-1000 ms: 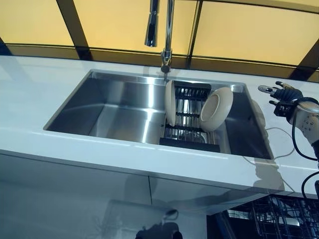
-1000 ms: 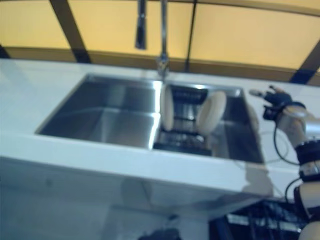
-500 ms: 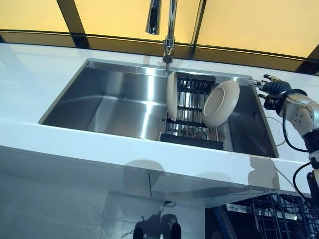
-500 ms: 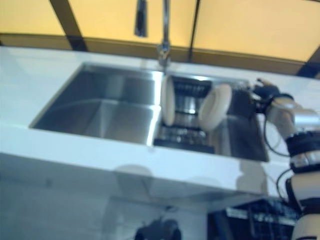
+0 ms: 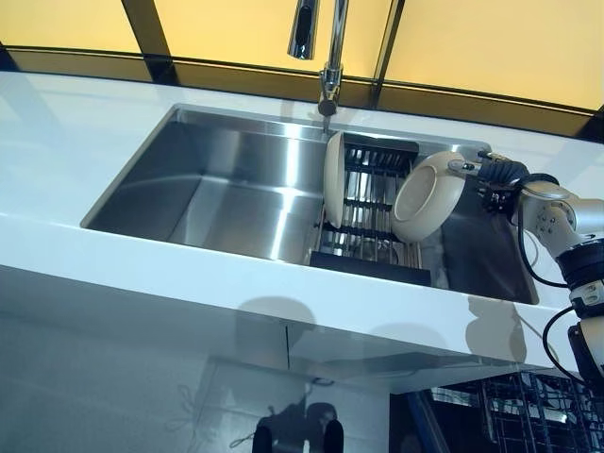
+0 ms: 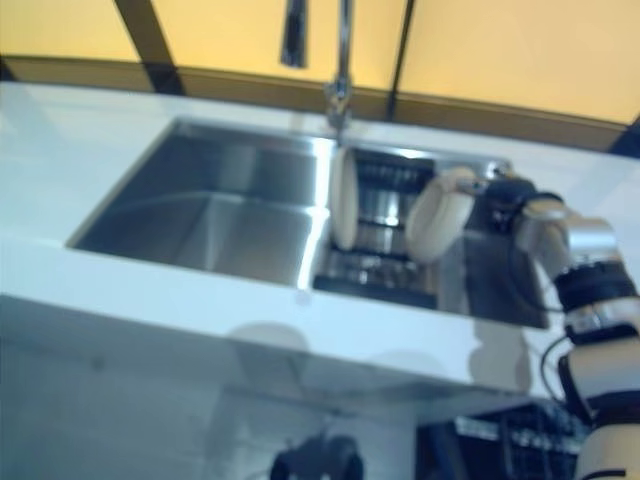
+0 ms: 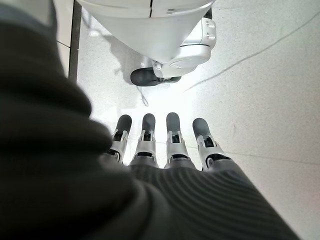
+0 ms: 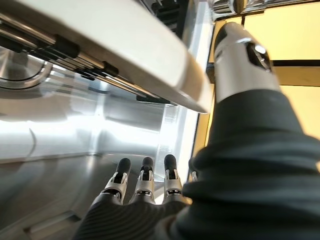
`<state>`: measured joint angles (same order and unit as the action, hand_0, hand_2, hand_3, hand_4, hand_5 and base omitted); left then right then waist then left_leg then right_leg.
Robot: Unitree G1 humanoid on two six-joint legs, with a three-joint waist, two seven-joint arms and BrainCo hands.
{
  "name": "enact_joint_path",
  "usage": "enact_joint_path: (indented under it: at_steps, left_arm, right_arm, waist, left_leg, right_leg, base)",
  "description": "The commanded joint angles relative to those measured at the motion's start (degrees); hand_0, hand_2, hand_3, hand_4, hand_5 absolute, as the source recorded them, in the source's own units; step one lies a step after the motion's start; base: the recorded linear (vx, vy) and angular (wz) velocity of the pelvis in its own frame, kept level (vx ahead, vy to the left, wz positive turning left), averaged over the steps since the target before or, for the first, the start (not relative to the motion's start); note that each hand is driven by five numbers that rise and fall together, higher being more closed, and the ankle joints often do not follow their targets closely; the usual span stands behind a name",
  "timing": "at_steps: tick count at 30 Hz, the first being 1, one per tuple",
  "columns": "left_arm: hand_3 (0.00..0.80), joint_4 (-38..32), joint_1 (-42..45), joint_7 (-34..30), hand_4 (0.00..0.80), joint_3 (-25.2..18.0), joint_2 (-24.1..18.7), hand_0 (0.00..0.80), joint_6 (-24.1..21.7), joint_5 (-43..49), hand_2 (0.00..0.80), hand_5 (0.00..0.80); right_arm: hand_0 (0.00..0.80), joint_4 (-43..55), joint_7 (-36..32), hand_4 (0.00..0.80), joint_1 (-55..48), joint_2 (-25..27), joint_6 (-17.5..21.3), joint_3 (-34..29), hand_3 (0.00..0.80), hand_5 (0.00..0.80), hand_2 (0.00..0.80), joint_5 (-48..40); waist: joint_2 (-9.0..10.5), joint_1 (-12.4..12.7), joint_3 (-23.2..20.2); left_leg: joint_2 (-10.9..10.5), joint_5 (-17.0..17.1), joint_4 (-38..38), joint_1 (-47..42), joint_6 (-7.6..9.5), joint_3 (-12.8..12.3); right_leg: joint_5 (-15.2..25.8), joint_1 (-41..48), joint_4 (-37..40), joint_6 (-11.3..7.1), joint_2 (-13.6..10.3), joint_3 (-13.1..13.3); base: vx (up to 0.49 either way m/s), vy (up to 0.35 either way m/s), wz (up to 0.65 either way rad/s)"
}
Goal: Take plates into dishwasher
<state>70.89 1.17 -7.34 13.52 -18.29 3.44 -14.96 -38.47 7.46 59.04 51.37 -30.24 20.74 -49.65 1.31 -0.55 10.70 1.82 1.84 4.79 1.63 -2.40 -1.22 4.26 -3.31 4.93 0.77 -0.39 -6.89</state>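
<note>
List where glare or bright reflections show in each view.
Left eye view: a pale sheen lies across the sink bottom and back wall. Right wrist view: strong white glare on the steel past the right hand. Left wrist view: a washed-out bright patch on the floor just beyond the left hand.

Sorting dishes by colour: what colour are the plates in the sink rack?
Both plates are plain cream, clearest in the left eye view.
</note>
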Motion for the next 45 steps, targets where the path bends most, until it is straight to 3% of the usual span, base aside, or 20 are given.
enact_joint_path:
  at_steps: [1, 37, 38, 39, 40, 41, 45]
  left_arm:
    - [0.0, 1.45, -1.65, 0.65, 0.0, 3.91, -1.45, 0.0, 0.26, -1.65, 0.0, 0.0]
    - [0.0, 0.06, -2.97, 1.67, 0.0, 3.7, -0.64, 0.0, -0.1, -5.13, 0.0, 0.0]
    - [0.0, 0.04, -2.87, 1.67, 0.0, 3.56, -0.64, 0.0, -0.23, -5.23, 0.0, 0.0]
    - [0.0, -0.04, -2.81, 1.71, 0.0, 3.54, -0.63, 0.0, -0.35, -5.35, 0.0, 0.0]
    - [0.0, -0.07, -2.83, 1.73, 0.0, 3.56, -0.63, 0.0, -0.36, -5.42, 0.0, 0.0]
    - [0.0, -0.14, -2.94, 1.75, 0.0, 3.59, -0.62, 0.0, -0.27, -5.61, 0.0, 0.0]
    - [0.0, -0.24, -3.04, 1.81, 0.0, 3.6, -0.58, 0.0, -0.04, -5.8, 0.0, 0.0]
  right_arm:
    - [0.0, 1.24, 1.02, 0.0, 6.64, -0.23, 1.33, 1.68, 0.0, 0.0, 0.0, -0.97]
    - [0.0, 2.52, -2.69, 0.0, 5.81, -4.71, -5.53, 3.95, 0.0, 0.0, 0.0, -0.55]
    - [0.119, 2.6, -3.05, 0.119, 5.68, -4.68, -5.74, 4.0, 0.119, 0.119, 0.119, 0.39]
    - [0.307, 2.44, -3.55, 0.307, 5.73, -4.62, -5.71, 4.25, 0.307, 0.307, 0.307, 1.21]
    - [0.376, 2.35, -3.66, 0.376, 5.83, -4.64, -5.79, 4.35, 0.376, 0.376, 0.376, 1.41]
    - [0.8, 2.04, -3.64, 0.8, 6.25, -4.68, -6.22, 4.64, 0.8, 0.8, 0.8, 3.43]
    - [0.8, -0.17, -5.62, 0.8, 7.99, -3.8, -8.21, 6.42, 0.8, 0.8, 0.8, 12.65]
  waist:
    - [1.08, 0.67, -0.87]
    - [1.34, 1.11, 1.24]
    - [1.4, 1.14, 1.22]
    - [1.42, 1.17, 1.23]
    - [1.42, 1.19, 1.24]
    - [1.43, 1.23, 1.22]
    - [1.57, 1.47, 0.84]
  left_leg:
    - [-0.24, -0.09, 0.21, 2.87, 0.39, -2.91]
    - [-0.39, 0.15, 0.21, 3.81, 0.53, -3.55]
    - [-0.4, 0.15, 0.21, 3.82, 0.5, -3.55]
    - [-0.39, 0.16, 0.21, 3.84, 0.49, -3.57]
    - [-0.39, 0.17, 0.21, 3.84, 0.48, -3.56]
    - [-0.41, 0.18, 0.21, 3.85, 0.47, -3.5]
    - [-0.47, 0.16, 0.21, 3.78, 0.41, -3.46]
  right_leg:
    - [-3.11, 1.15, 0.07, -3.47, -1.22, -1.07]
    - [-2.62, -0.08, 0.07, -3.71, -1.42, -1.66]
    - [-2.61, -0.08, 0.07, -3.73, -1.42, -1.71]
    - [-2.59, -0.11, 0.07, -3.75, -1.42, -1.71]
    - [-2.59, -0.12, 0.07, -3.76, -1.42, -1.73]
    - [-2.57, -0.13, 0.07, -3.75, -1.45, -1.83]
    - [-2.51, -0.06, 0.07, -3.88, -1.47, -1.97]
  base:
    - [0.0, 0.0, 0.0]
    - [0.0, 0.0, 0.0]
    - [0.0, 0.0, 0.0]
    - [0.0, 0.0, 0.0]
    - [0.0, 0.0, 0.0]
    - [0.0, 0.0, 0.0]
    - [-0.003, 0.001, 0.01]
